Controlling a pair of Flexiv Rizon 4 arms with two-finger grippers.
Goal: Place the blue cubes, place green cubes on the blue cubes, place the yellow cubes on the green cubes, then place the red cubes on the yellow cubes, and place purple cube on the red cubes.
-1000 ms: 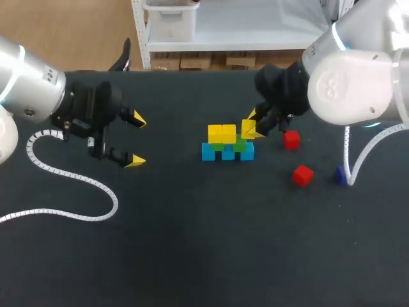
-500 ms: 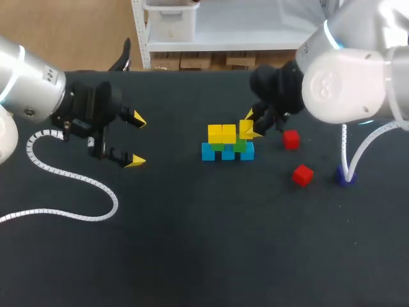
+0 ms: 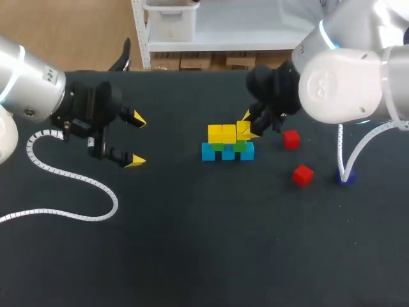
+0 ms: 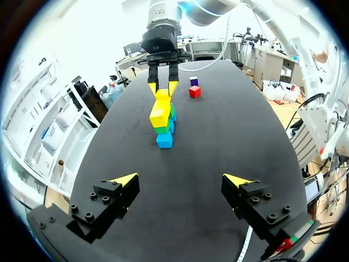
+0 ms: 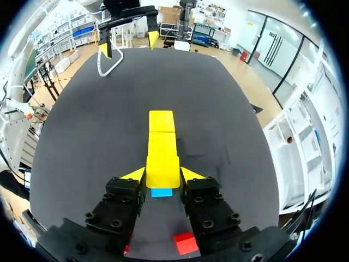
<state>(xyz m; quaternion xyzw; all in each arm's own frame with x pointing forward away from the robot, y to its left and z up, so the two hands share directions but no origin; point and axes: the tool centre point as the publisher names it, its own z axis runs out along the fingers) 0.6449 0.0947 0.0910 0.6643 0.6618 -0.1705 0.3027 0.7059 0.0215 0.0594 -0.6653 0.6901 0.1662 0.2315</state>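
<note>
At the table's point(image 3: 192, 243) left side, the left gripper point(image 3: 135, 140) hangs over bare dark surface with its yellow-tipped fingers spread wide and nothing between them. A white coiled cable point(image 3: 77, 173) trails across the table below it. From the left wrist view, the left gripper point(image 4: 181, 180) looks straight toward the stack, which stands well ahead of its parted fingers.

Near the table's middle, three blue cubes point(image 3: 228, 154) sit in a row with small gaps between them. Two green cubes point(image 3: 218, 146) rest on top of them, and two yellow cubes point(image 3: 222, 133) sit side by side on the green layer toward its left end.

Directly to their right, the right gripper point(image 3: 248, 126) pinches a third yellow cube point(image 3: 244, 130) from two sides, holding it over the right-hand green cube in line with the other two yellow ones. Whether it already rests on the green cube cannot be told. The right wrist view shows the right gripper point(image 5: 163, 174) clamped on the third yellow cube point(image 5: 162, 164), with a sliver of blue showing under it.

Further right, one red cube point(image 3: 291, 139) lies just beside the stack and a second red cube point(image 3: 302, 174) lies nearer the table's front. The purple cube point(image 3: 343, 176) sits to the right of that, beside the right arm's cable.
</note>
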